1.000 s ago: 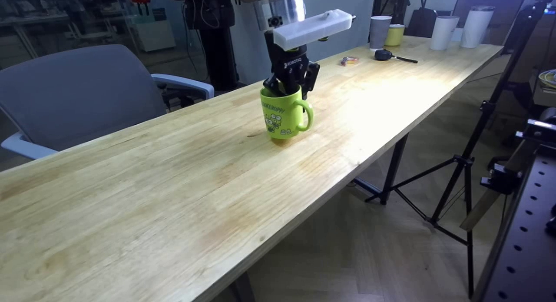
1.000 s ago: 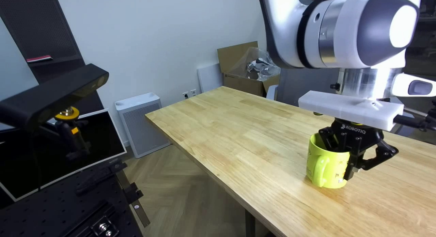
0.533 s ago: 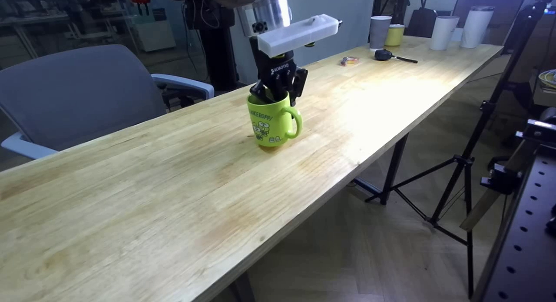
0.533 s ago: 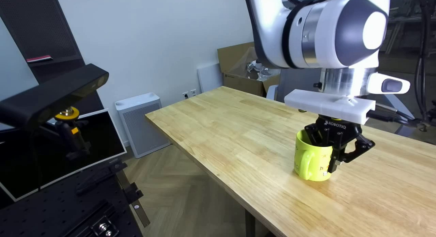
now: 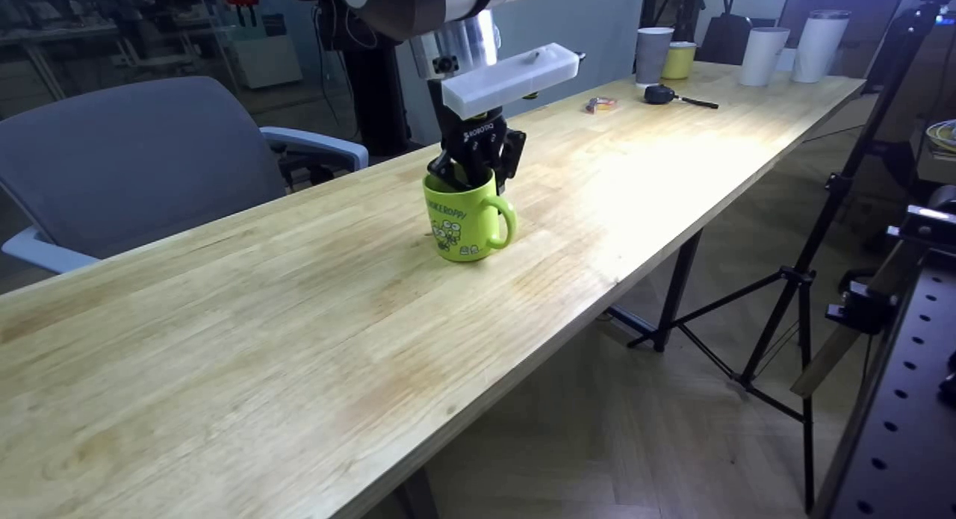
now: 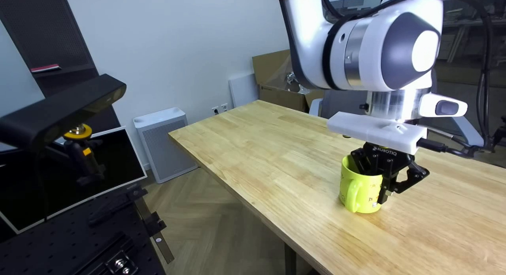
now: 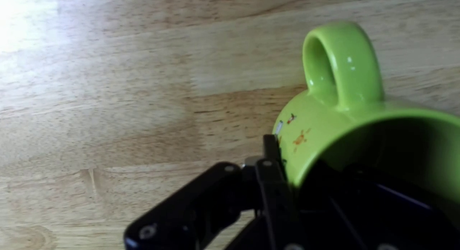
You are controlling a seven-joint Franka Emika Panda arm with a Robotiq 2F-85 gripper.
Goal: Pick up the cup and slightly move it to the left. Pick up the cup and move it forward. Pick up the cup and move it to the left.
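The cup, a lime-green mug (image 5: pixel 448 219) with a loop handle and printed figures, stands upright on the wooden table or just above it. It also shows in an exterior view (image 6: pixel 357 190) and in the wrist view (image 7: pixel 316 126). My gripper (image 5: pixel 489 181) is shut on the cup's wall, with one finger inside the mug and one finger outside. In the wrist view the gripper (image 7: pixel 293 178) has its outer finger pressed along the printed side, to one side of the handle. The tip of the inner finger is hidden in the dark inside of the mug.
The long wooden table (image 5: pixel 299 340) has its edge towards a tripod (image 5: pixel 803 276). At its far end stand a grey cup (image 5: pixel 652 56), a yellowish cup (image 5: pixel 678 60) and white cups (image 5: pixel 763 56). A black object (image 5: pixel 659 94) lies near them. An office chair (image 5: pixel 142 160) stands alongside.
My gripper has carried the cup leftward in both exterior views, and in the last half second it has come down slightly. The gripper has stayed shut on the wall.
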